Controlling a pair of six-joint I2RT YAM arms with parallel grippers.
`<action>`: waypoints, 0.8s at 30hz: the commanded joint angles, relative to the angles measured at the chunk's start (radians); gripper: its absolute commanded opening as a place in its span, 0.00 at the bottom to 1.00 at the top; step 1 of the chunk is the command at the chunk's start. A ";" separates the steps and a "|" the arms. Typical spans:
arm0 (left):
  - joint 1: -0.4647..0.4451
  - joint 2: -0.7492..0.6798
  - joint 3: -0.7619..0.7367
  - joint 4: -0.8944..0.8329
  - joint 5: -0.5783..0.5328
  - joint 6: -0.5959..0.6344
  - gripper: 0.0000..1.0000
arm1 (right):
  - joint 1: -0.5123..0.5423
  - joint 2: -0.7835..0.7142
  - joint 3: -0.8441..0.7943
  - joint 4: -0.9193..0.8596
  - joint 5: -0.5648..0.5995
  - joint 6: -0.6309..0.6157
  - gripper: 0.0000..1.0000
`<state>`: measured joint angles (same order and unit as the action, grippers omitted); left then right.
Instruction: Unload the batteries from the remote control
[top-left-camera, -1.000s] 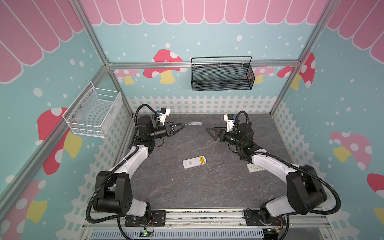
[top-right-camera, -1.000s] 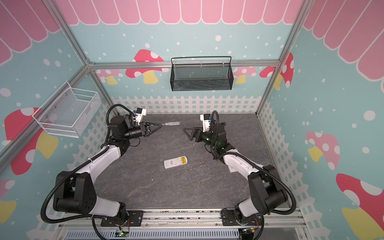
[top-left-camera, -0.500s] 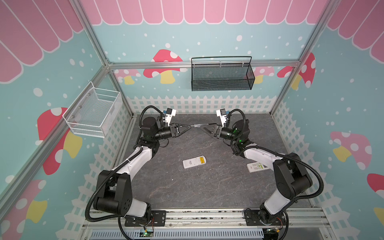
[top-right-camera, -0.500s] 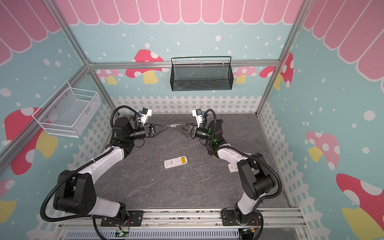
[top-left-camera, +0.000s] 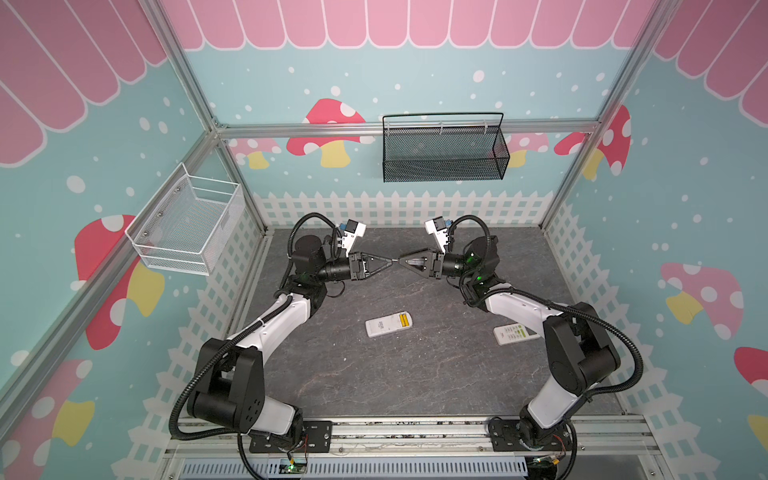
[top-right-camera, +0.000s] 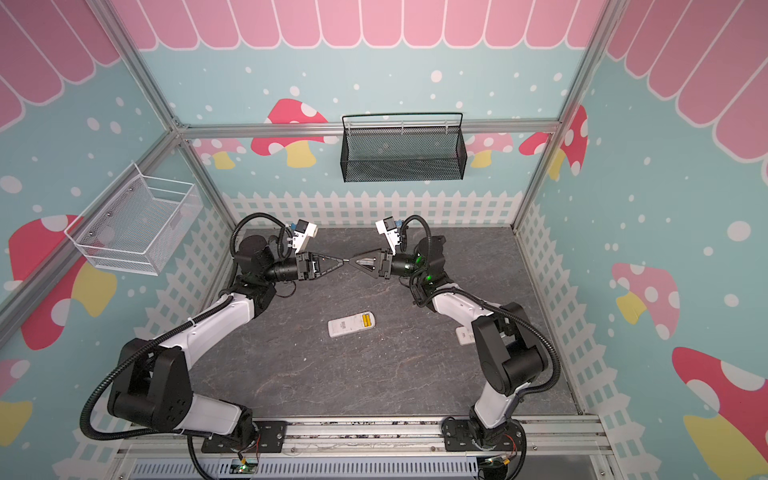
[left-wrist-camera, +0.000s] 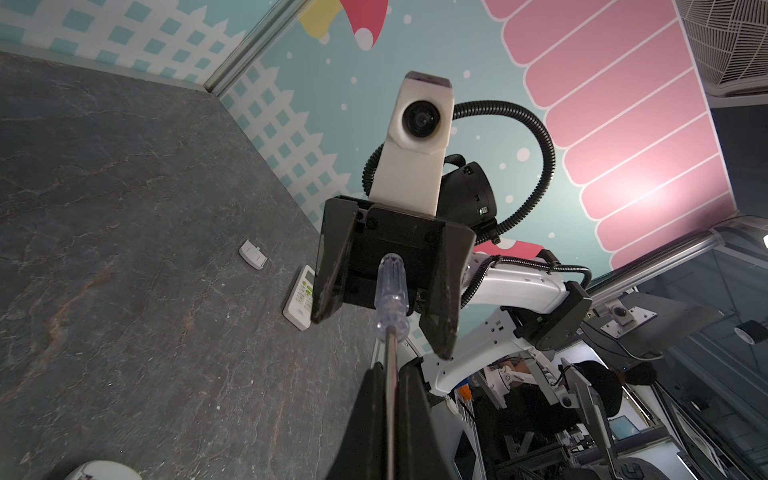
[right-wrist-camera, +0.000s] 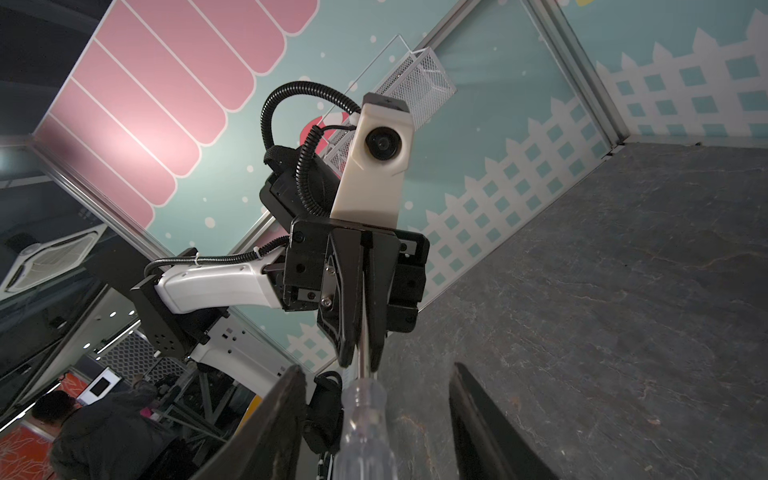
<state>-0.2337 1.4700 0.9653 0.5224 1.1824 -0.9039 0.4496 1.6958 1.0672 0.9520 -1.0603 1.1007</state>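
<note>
Okay, two yellow batteries (top-left-camera: 404, 320) sit side by side in the open back of the white remote (top-left-camera: 382, 326), at the end nearer your right arm. You can see them in both top views. That remote lies flat near the middle of the grey worktop (top-left-camera: 415, 382). Nothing touches it, and it is well apart from both end effectors.

A second remote (top-left-camera: 515, 333) lies buttons-up on the worktop, just beside the right arm's forearm. A small white lid (left-wrist-camera: 252, 254) lies loose near that second remote. You only get it from the left wrist camera.

Toward the back fence, your two end effectors face each other almost tip to tip, raised off the worktop. A screwdriver (left-wrist-camera: 390, 299) runs roughly level between them.

Your left end effector (top-left-camera: 388, 262) is clamped tight on the bare metal shaft. Your right end effector (top-left-camera: 402, 261) has its jaws spread around the clear handle. Both wrist views show a gap on each side of the handle, so it is not gripping. The butt of the handle points into the right end effector's base.

A white wire basket (top-left-camera: 187, 224) hangs on the left wall. A black mesh basket (top-left-camera: 442, 153) hangs on the back wall, above the fence print.
</note>
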 joint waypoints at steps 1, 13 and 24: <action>-0.001 0.015 0.006 0.035 0.017 0.019 0.00 | 0.008 0.023 0.003 0.037 -0.037 0.013 0.43; 0.027 0.002 0.026 -0.115 -0.008 0.127 0.45 | -0.025 -0.016 -0.074 0.043 -0.024 -0.018 0.00; 0.097 -0.015 0.204 -0.882 -0.211 0.705 0.77 | -0.169 -0.257 -0.195 -0.487 0.101 -0.423 0.00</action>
<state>-0.1371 1.4761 1.1034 -0.0357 1.0771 -0.4759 0.2916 1.5135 0.8722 0.6819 -1.0168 0.8764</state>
